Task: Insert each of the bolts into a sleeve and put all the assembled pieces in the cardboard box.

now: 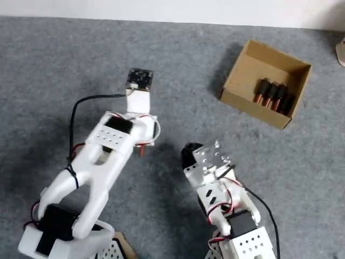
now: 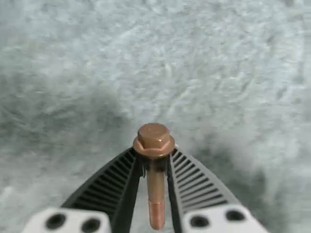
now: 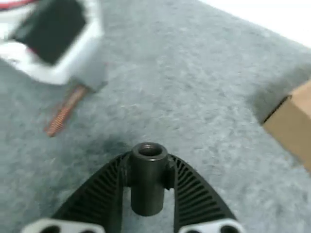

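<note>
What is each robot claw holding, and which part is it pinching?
The left claw pinches a copper bolt by its shank, just under the head. The right claw grips a black sleeve by its sides.

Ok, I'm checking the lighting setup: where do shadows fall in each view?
High view: the brown cardboard box shades the grey carpet on its left. Left wrist view: dark patches flank the copper hex bolt. Right wrist view: shadow lies beside the box and around the black cylindrical sleeve.
</note>
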Controlling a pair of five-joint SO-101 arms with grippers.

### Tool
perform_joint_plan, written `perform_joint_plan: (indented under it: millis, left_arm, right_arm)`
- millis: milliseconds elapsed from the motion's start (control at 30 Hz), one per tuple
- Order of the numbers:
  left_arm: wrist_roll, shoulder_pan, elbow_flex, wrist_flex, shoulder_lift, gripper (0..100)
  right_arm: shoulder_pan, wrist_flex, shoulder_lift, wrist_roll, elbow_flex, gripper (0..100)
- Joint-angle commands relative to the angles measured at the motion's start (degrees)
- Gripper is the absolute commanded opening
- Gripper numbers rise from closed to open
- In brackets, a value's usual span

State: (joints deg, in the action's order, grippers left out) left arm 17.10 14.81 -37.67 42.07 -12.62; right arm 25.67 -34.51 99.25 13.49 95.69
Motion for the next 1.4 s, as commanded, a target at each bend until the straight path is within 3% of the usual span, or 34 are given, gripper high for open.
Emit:
perform_joint_plan:
  millis: [0, 267, 467, 633, 767, 967, 1100, 1367]
  left_arm:
    - [1.49, 0.75, 0.4, -8.26, -3.38, 1]
    - [1.58, -1.36, -9.8, -30.24, -10.68, 1]
    - [1.58, -1.45, -16.57, -39.03, -26.42, 1]
    - [2.02, -0.84, -16.75, -39.12, -34.77, 1]
    - [10.46, 1.1, -17.36, -37.54, -38.37, 1]
    - [18.37, 8.4, -17.54, -28.04, -43.12, 1]
    - [19.34, 11.74, -17.8, -24.35, -46.55, 1]
    - [19.16, 15.08, -21.14, -24.53, -47.52, 1]
  right_arm:
    - [0.84, 1.45, 5.23, 0.18, 1.71, 0.4]
    - [0.04, 6.64, 5.67, 0.18, 6.46, 0.5]
    - [-0.4, 6.73, 5.58, 0.18, 6.46, 0.5]
    - [-0.4, 6.64, 5.58, 0.18, 6.46, 0.5]
    - [-0.48, 6.64, 5.58, 0.18, 6.46, 0.5]
    - [-1.71, 6.73, 5.76, 0.18, 6.46, 0.5]
    - [-2.95, 6.81, 5.85, 0.18, 6.46, 0.5]
    - [-2.68, 6.9, 5.85, 0.18, 6.46, 0.5]
